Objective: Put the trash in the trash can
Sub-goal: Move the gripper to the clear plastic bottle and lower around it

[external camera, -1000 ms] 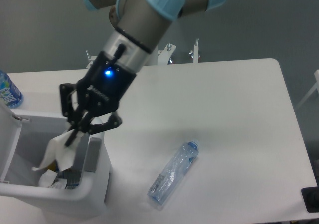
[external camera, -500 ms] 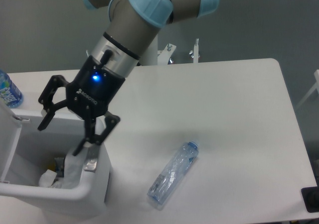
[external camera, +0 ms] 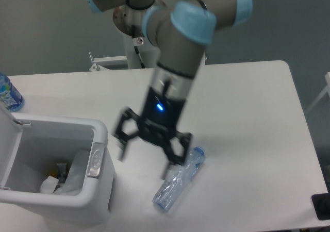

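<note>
Since a moment ago the black two-finger gripper (external camera: 147, 158) has swung right, away from the boxy white plastic trash can (external camera: 100, 178) at the near left, and now hangs spread wide and empty over the white table (external camera: 247, 113), its right finger just over the crushed clear plastic bottle with a bluish tint and blue cap (external camera: 179, 179). That bottle lies flat on the table, cap toward the far right, flattened and creased along its body. The crumpled white tissue wad (external camera: 72, 176) now lies inside the can, released. A blue-labelled bottle (external camera: 9, 95) stands at the far left edge.
</note>
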Available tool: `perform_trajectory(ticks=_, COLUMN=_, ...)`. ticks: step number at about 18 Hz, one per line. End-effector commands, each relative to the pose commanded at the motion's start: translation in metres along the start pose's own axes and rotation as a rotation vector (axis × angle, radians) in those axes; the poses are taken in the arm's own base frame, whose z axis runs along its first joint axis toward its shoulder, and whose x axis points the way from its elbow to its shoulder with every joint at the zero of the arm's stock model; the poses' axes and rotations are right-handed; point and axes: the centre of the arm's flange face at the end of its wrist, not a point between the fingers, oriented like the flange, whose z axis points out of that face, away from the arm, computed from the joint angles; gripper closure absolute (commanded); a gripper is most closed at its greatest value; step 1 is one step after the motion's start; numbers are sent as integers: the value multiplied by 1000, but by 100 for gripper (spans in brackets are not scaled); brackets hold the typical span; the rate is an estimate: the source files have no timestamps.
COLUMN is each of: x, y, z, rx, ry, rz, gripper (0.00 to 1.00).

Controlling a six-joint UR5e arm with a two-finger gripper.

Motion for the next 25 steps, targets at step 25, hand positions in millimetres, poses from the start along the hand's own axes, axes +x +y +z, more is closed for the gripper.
perform_trajectory(ticks=25, x=40, y=54, z=175, rx=-358, ry=72, rz=152, gripper=0)
